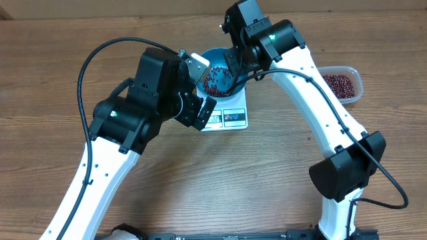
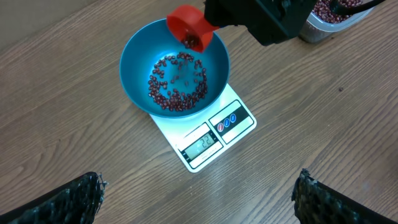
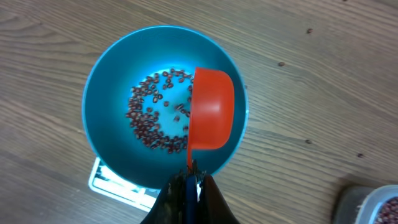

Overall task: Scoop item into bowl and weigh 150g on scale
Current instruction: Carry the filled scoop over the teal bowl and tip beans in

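The blue bowl [image 2: 134,68] stands on the white scale [image 2: 214,134], whose display is lit. A thin layer of dark red beans [image 2: 177,84] covers the bowl's bottom [image 3: 155,118]. The red scoop [image 3: 211,109] hangs over the bowl's right side, tipped mouth-down, with a few beans at its lip [image 2: 191,42]. My right gripper [image 3: 191,177] is shut on the scoop's blue handle just above the bowl's rim. My left gripper [image 2: 199,196] is open and empty above the left edge of the scale, its fingertips [image 2: 81,193] far apart.
A clear plastic container [image 1: 341,83] holding more beans stands to the right of the scale, seen at the corner [image 3: 373,208] in the right wrist view. A few stray beans [image 3: 281,64] lie on the wooden table. Both arms crowd around the bowl [image 1: 217,57].
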Robot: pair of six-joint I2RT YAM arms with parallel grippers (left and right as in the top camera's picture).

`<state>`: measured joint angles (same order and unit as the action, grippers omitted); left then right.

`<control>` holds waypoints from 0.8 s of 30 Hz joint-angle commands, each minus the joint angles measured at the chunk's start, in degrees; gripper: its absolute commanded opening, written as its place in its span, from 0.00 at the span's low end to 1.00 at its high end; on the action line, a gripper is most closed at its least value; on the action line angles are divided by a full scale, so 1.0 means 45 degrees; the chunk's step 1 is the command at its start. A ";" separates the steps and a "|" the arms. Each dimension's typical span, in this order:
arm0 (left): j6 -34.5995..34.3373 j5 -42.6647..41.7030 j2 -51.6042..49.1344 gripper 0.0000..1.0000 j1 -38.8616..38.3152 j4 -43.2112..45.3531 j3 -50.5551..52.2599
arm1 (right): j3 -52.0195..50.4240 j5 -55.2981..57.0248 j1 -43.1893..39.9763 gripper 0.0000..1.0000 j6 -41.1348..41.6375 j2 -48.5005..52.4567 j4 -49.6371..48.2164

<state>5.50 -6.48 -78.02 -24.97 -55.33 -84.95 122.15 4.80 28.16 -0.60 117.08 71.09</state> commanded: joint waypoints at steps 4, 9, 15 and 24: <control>-0.0131 -0.0097 -0.0097 1.00 0.0058 0.0005 -0.0087 | 0.0364 -0.0432 -0.0019 0.04 -0.0063 0.0058 0.0131; -0.0131 -0.0097 -0.0097 0.99 0.0058 0.0005 -0.0087 | 0.0364 -0.0554 0.0185 0.04 -0.0063 0.0058 0.0141; -0.0131 -0.0097 -0.0097 1.00 0.0058 0.0005 -0.0087 | 0.0364 0.0155 0.0476 0.04 -0.0053 0.0058 0.0000; -0.0131 -0.0097 -0.0097 1.00 0.0058 0.0005 -0.0087 | 0.0364 0.0214 0.0481 0.04 0.0461 0.0058 -0.0049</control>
<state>5.50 -6.48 -78.02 -24.97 -55.31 -84.95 122.15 4.89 30.37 0.38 117.08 71.13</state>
